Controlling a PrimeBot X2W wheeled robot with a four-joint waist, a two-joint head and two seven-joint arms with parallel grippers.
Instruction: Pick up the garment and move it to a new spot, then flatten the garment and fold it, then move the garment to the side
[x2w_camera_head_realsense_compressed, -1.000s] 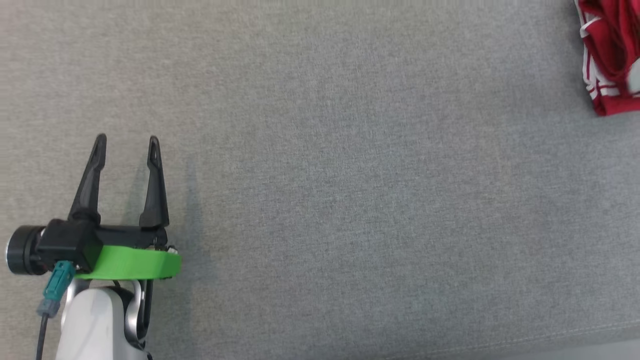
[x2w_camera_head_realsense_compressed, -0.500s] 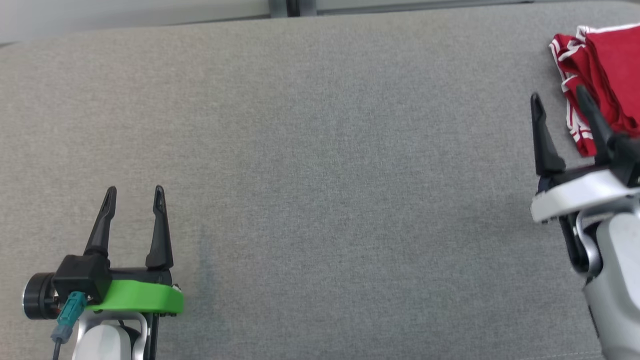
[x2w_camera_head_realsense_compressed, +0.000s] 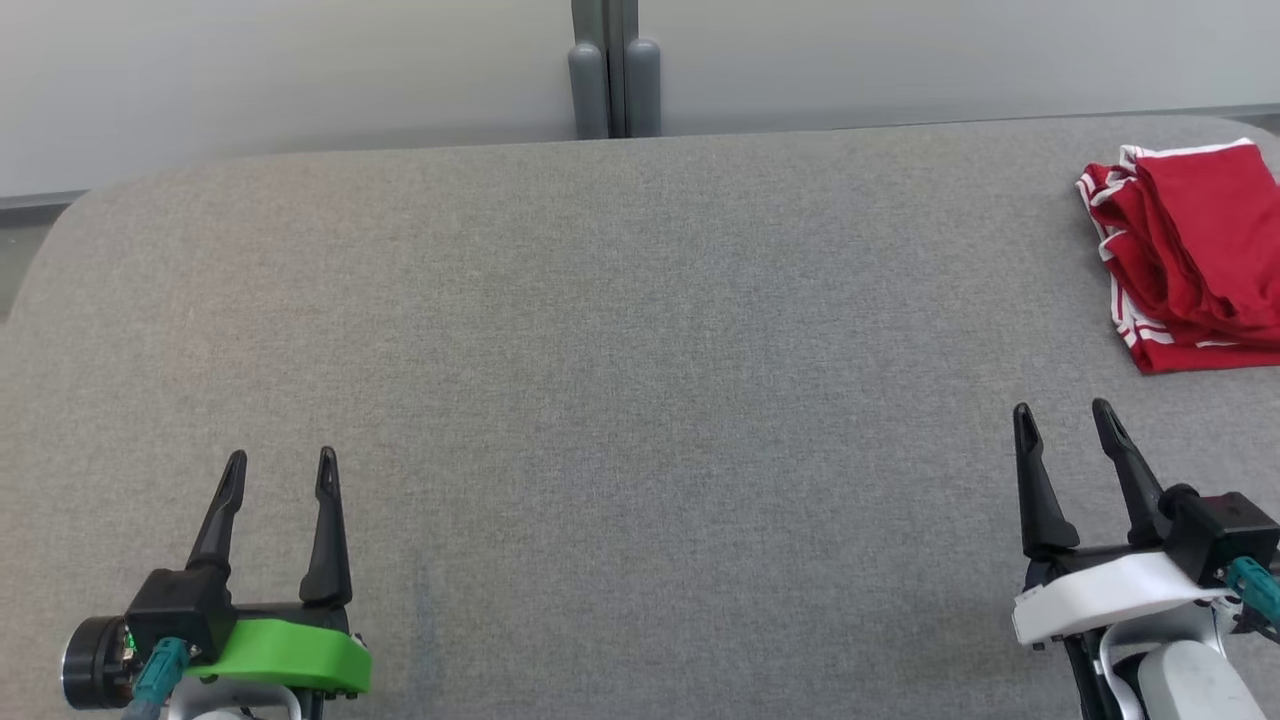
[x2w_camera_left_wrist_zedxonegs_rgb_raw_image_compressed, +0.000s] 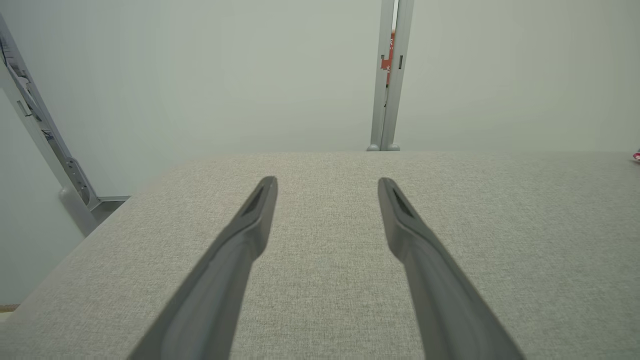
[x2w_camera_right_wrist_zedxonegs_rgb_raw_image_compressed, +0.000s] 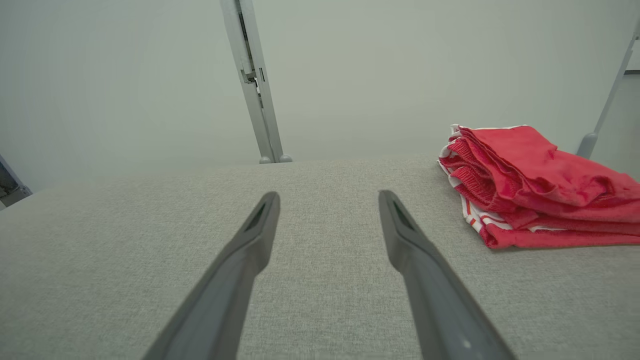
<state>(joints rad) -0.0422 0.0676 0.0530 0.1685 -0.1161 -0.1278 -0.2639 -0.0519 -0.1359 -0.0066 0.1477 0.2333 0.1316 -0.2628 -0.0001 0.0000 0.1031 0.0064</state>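
1. The left gripper (x2w_camera_head_realsense_compressed: 280, 460) and right gripper (x2w_camera_head_realsense_compressed: 1061, 408) both stood spread and empty above the table (x2w_camera_head_realsense_compressed: 640, 350), on the near side of the post (x2w_camera_head_realsense_compressed: 613, 80).
2. The garment (x2w_camera_head_realsense_compressed: 1190, 250) lay folded far right of the post, apart from the right gripper.
3. The set-aside step looked complete. Any retreat should keep the fingers clear of the folds.
4. The garment's striped edges faced the post. Its long axis seemed to run near-to-far, but its right end was cut off.

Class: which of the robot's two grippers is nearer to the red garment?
Right. The right gripper sits just in front of the red garment, apart from it; the left gripper is far off across the grey surface, at its other end.
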